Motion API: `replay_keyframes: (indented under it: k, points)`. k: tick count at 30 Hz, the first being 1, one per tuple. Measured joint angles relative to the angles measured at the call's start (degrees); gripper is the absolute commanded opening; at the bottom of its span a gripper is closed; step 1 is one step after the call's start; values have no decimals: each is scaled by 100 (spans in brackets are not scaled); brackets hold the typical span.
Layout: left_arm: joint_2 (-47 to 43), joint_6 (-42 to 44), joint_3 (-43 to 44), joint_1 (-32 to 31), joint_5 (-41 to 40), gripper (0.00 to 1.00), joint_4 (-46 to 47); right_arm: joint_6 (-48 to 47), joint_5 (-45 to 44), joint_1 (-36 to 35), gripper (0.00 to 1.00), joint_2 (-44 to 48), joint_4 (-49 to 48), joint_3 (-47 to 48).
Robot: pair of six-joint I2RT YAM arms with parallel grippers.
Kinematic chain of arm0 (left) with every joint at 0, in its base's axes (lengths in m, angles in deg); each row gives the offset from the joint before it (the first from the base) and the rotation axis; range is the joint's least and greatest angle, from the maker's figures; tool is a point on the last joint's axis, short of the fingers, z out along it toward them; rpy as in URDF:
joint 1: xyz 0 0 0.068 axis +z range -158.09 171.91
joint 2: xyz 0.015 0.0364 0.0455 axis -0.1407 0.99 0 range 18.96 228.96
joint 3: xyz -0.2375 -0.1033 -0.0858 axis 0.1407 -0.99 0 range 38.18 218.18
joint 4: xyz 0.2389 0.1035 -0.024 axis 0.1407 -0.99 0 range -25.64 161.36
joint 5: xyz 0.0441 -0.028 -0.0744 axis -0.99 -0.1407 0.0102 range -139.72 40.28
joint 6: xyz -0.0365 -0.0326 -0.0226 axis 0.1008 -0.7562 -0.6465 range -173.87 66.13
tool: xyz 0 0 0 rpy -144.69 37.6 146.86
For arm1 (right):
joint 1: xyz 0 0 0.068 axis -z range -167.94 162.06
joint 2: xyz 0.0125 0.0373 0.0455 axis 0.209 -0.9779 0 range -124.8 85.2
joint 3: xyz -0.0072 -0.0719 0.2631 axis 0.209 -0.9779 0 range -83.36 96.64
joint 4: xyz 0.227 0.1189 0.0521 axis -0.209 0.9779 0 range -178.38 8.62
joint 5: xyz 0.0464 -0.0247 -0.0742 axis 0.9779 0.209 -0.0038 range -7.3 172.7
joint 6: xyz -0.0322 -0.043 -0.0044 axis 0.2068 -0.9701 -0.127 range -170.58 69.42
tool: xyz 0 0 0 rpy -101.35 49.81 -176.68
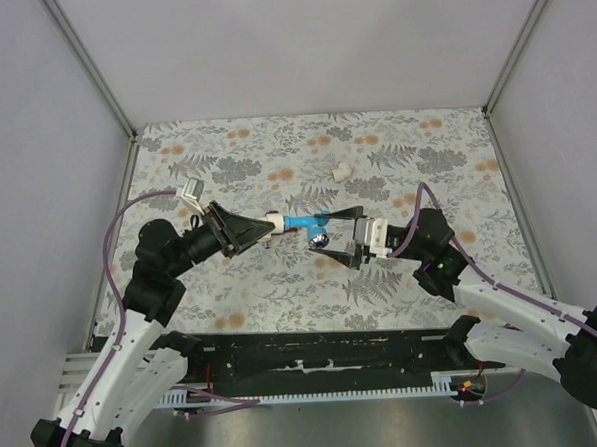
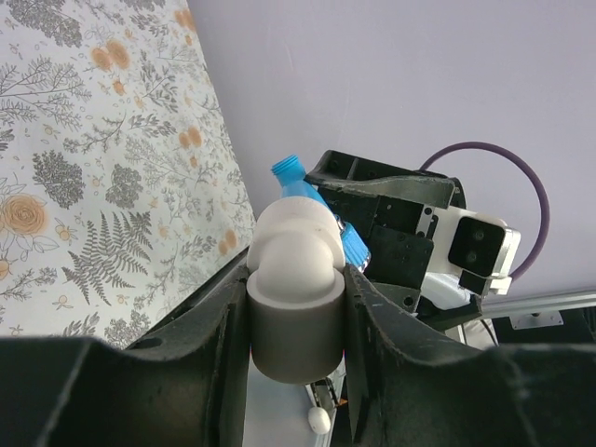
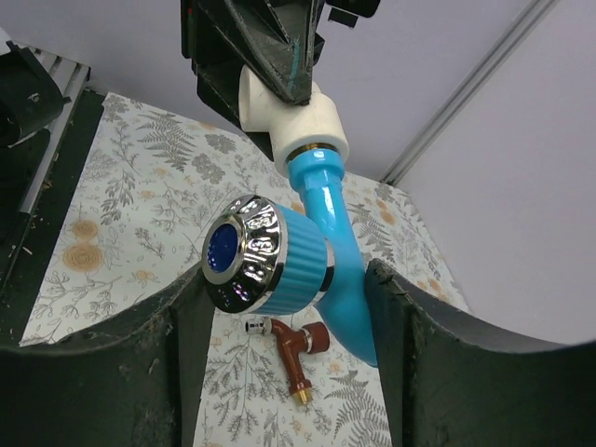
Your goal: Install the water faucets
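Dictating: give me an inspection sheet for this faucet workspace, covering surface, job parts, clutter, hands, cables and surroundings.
Surface: table with a floral pattern, flat.
Job's things: blue faucet joined to a white elbow fitting, held in the air; red-brown faucet lying on the table below.
Clutter: one loose white fitting toward the far side.
Hands: left hand shut on the white elbow fitting; right hand straddles the blue faucet's knob, grip unclear.
Cables: a purple cable loops along each arm.
Surroundings: plain pale walls; black rail at the near edge.
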Motion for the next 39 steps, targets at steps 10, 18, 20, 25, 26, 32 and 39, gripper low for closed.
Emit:
replay_keyframes:
  k: [10,18,20,25,26,32,39]
  points:
    - [-2,688,0,127,160,2,17,1423,2,50,19,-256,4,227]
    - [-175,2708,-2,138,737,2,-15,3241,-105,114,18,-295,984,723]
    - [-216,3174,-35,138,929,2,-22,3727,-70,170,18,-295,1049,754]
    - [-295,3965,-181,138,1377,2,-81,4636,273,450,20,-396,1224,782]
    - [-313,4033,-186,138,1436,2,-101,4774,400,542,22,-461,1244,815]
    - [-568,4144,-238,140,1517,2,-160,5233,909,870,42,-859,1228,1051]
    - [-645,4068,-299,146,1351,2,-59,5436,1097,1104,84,-1141,962,1128]
